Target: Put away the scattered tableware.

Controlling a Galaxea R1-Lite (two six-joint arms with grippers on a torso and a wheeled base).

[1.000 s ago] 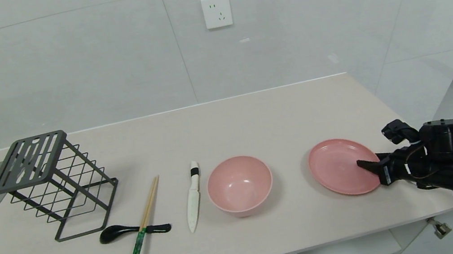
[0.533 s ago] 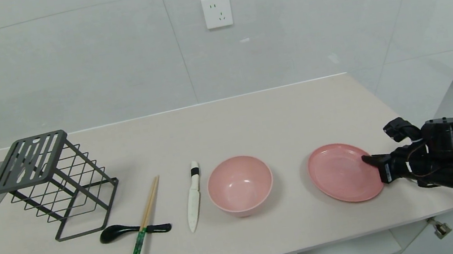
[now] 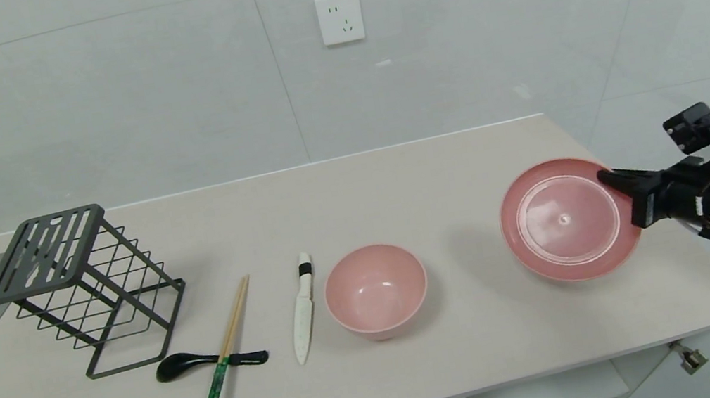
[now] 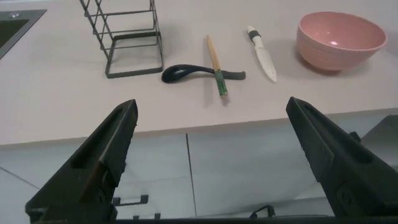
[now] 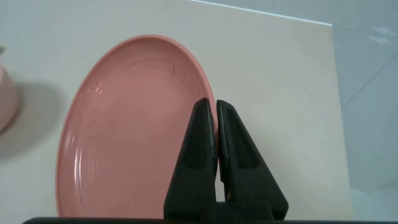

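Head view: the pink plate [image 3: 568, 218] is held clear of the tabletop [image 3: 394, 178], to the right of the pink bowl [image 3: 375, 288], and is tilted so that its underside is turned toward the camera. Its right rim is pinched by the right hand [image 3: 614, 181]. In the right wrist view the rim is seen clamped between the two black fingers. The bowl is set upright on the tabletop. Just left of the bowl a white knife [image 3: 302, 307] is laid. Farther left, a pair of chopsticks [image 3: 225, 347] is laid across the handle of a black spoon [image 3: 188, 363]. Farthest left of the bowl a dark wire rack [image 3: 80, 285] is stood. The left hand [image 4: 211, 109] is held wide open and empty off the tabletop's near edge, left of the bowl.
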